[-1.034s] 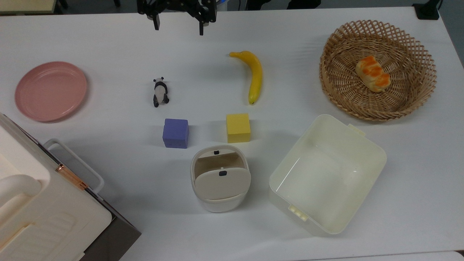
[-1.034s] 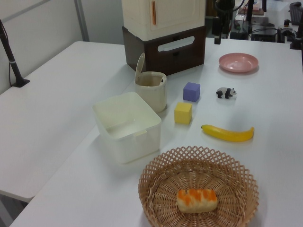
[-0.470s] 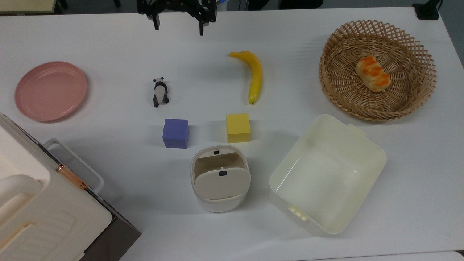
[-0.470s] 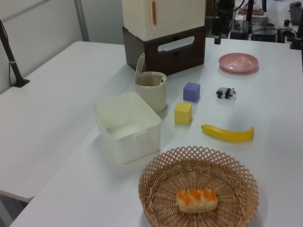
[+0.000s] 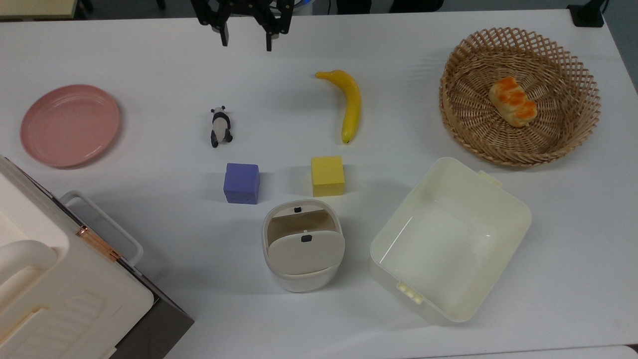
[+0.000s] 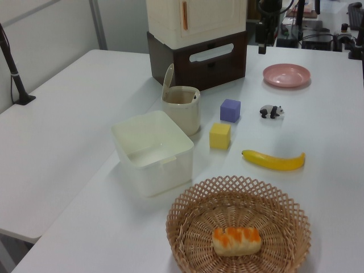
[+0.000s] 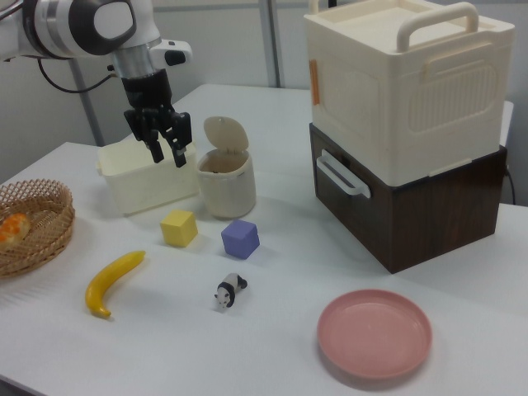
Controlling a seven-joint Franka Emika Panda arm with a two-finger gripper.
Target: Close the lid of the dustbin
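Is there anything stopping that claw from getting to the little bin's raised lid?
Probably not. The gripper hangs open above the table, the lid stands upright, and nothing sits over the dustbin.

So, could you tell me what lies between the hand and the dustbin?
In the top view, bare table below the hand, then the purple cube and yellow cube flank the path just before the dustbin.

Hand fingers closer together than 1 s ago.

White-grey rounded arm — black joint rings, black two-finger tool.
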